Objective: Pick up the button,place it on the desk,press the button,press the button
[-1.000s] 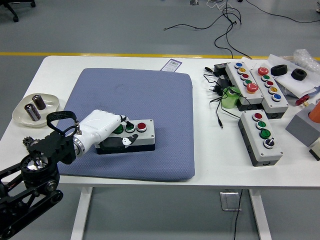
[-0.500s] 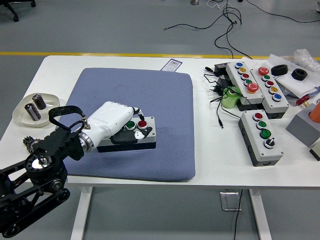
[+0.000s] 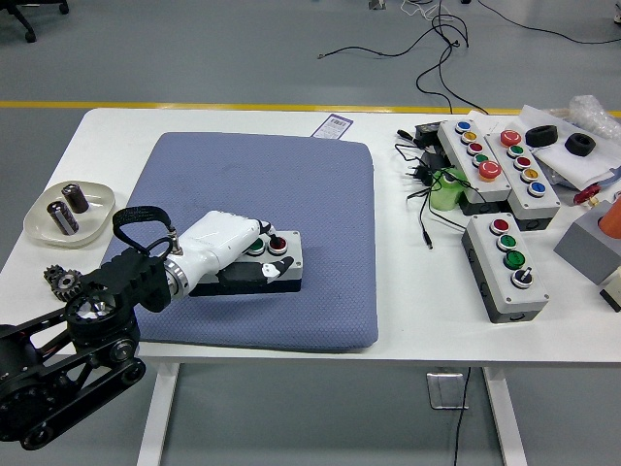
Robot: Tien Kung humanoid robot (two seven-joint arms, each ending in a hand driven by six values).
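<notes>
A grey button box (image 3: 281,270) with a black base lies on the blue mat (image 3: 291,184), near its middle. It carries a green button (image 3: 255,247) and a red button (image 3: 277,244). My left hand (image 3: 264,254), white on a black arm, lies over the box's left part. Its fingers are bent down over the box top, with one fingertip (image 3: 271,236) at the red button. The thumb (image 3: 272,275) lies along the box's front side. The hand hides the left end of the box. The right arm is out of view.
A white dish (image 3: 41,225) with batteries and a small gear (image 3: 61,282) are at the left. At the right are three more button boxes (image 3: 508,264), black cables (image 3: 423,175), a green object (image 3: 448,194) and grey boxes. A card (image 3: 337,124) lies behind the mat.
My left hand has slid right along the box top, from over the green buttons to the red button. The box has not shifted.
</notes>
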